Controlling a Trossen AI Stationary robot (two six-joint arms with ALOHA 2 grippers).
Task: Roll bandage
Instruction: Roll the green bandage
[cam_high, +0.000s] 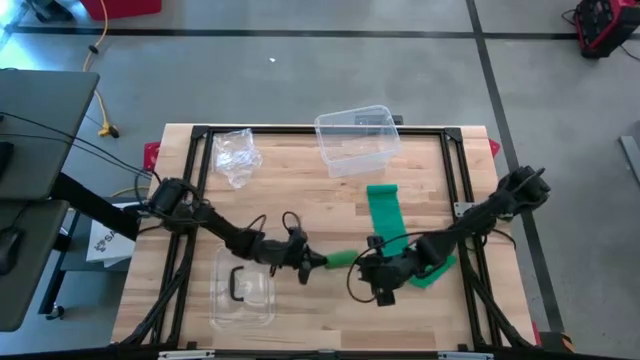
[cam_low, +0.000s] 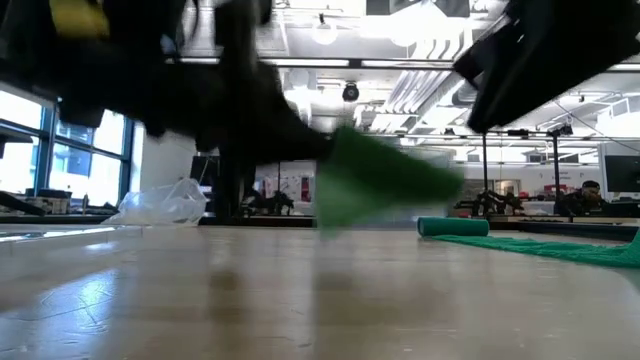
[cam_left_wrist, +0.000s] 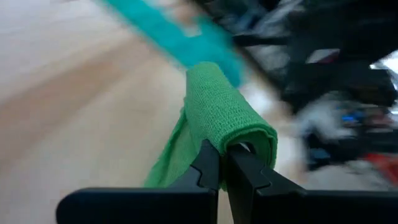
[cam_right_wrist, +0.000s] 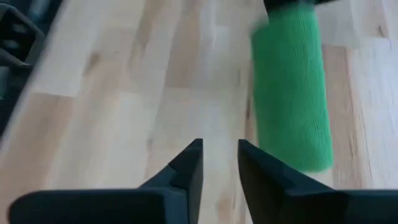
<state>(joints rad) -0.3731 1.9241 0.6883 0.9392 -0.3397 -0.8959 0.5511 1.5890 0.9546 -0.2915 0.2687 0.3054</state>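
On a pale wooden table (cam_high: 300, 200), the left gripper (cam_left_wrist: 222, 167) was clamped on the partly wound roll of green stretchy bandage (cam_left_wrist: 227, 118), its fingers pinched tight on the roll's edge and holding it off the surface near the table's middle front. A separate teal-green bandage (cam_high: 385, 215) lay flat toward the right, reaching back toward a clear plastic tub (cam_high: 356, 138). The right gripper (cam_right_wrist: 220, 163) hovered just beside the roll with a narrow gap between its empty fingers. The step in hand looked like winding, mid-regrasp. Next, the right gripper probably needed to take the roll again so the left could turn it 1 more wrap.
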